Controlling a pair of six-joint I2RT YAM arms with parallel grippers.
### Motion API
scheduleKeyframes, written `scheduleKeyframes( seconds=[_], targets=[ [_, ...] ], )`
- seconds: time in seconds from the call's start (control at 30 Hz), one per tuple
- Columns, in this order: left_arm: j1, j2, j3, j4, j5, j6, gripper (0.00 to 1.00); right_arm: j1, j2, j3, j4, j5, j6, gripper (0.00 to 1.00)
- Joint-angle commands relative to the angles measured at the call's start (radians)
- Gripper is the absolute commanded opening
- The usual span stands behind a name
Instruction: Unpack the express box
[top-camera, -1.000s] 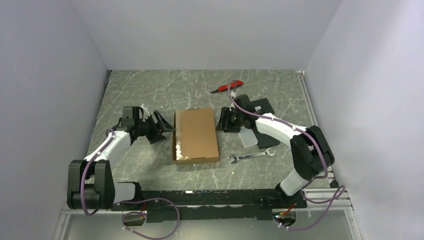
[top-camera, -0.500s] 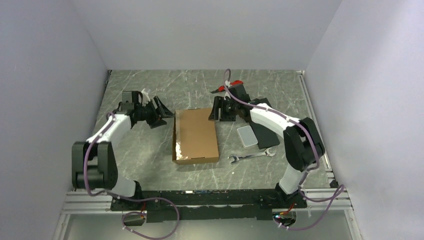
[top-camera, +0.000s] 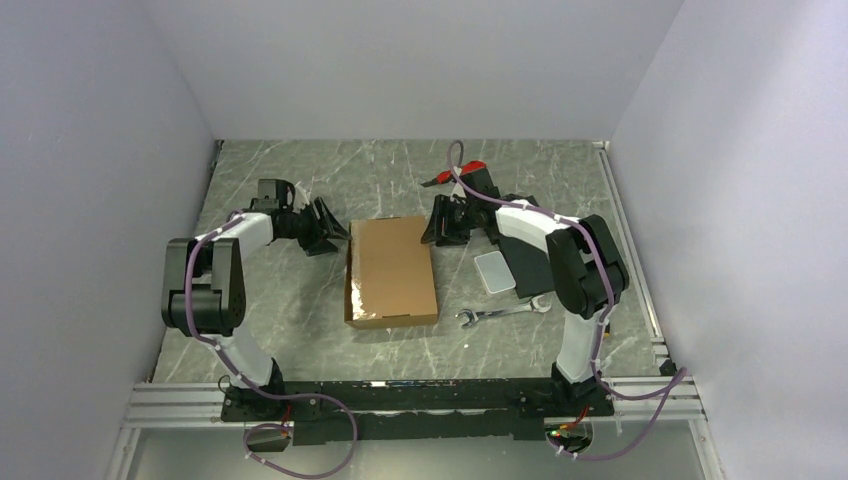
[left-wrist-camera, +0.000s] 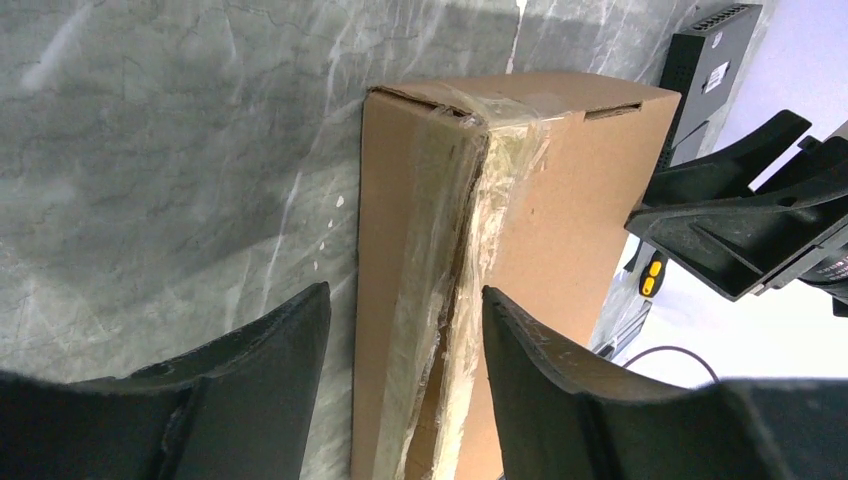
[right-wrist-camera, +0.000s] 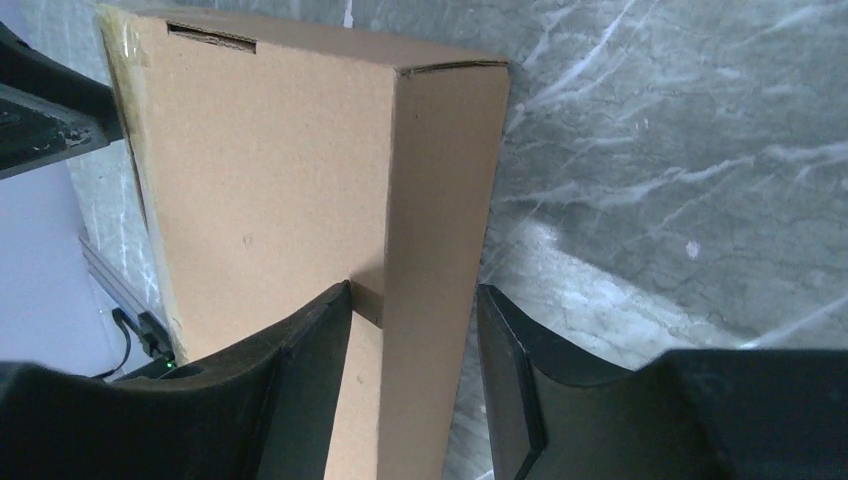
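Observation:
The express box (top-camera: 392, 270) is a flat brown carton lying shut in the middle of the table. My left gripper (top-camera: 327, 229) is open at its far left corner. In the left wrist view my left gripper (left-wrist-camera: 406, 293) straddles the box's taped side edge (left-wrist-camera: 450, 220). My right gripper (top-camera: 440, 225) is open at the far right corner. In the right wrist view my right gripper (right-wrist-camera: 413, 290) straddles the box's plain side wall (right-wrist-camera: 435, 200), one finger over the lid. Neither gripper holds anything.
A red utility knife (top-camera: 456, 172) lies behind the right gripper. A black flat box (top-camera: 527, 255) and a pale grey flat case (top-camera: 493, 271) lie right of the carton. A wrench (top-camera: 505, 313) lies at the near right. Grey walls close in both sides.
Both grippers have moved away from the arm bases, from the middle of the box's sides to its far corners. The box has stayed in place.

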Motion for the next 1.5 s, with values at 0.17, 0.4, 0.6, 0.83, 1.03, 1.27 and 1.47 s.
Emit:
scheduleKeyframes(
  seconds=[0.17,0.4,0.6,0.83,1.03,1.27,1.47],
  targets=[
    [0.002,0.037,0.035,0.038,-0.036,0.02,0.56,-0.008,0.043,0.034,0.064,-0.02,0.008,0.47],
    [0.002,0.061,0.037,-0.022,-0.153,0.027,0.55,-0.007,0.057,0.026,0.077,-0.013,0.02,0.45],
    [0.002,0.07,-0.012,-0.033,-0.212,-0.018,0.49,-0.007,0.063,0.009,0.078,0.006,0.02,0.44],
    [0.041,0.079,-0.098,0.074,-0.133,-0.073,0.47,-0.012,0.069,-0.015,0.085,0.009,0.018,0.43],
    [0.038,0.057,-0.104,0.124,0.041,-0.065,0.58,-0.012,0.056,-0.013,0.078,0.008,0.008,0.43],
    [0.024,-0.058,-0.272,0.181,0.114,-0.083,0.58,-0.012,0.028,-0.016,0.061,0.012,-0.009,0.43],
    [-0.03,-0.099,-0.419,0.286,0.101,-0.143,0.49,-0.008,0.009,-0.043,0.073,0.005,-0.007,0.43]
  ],
)
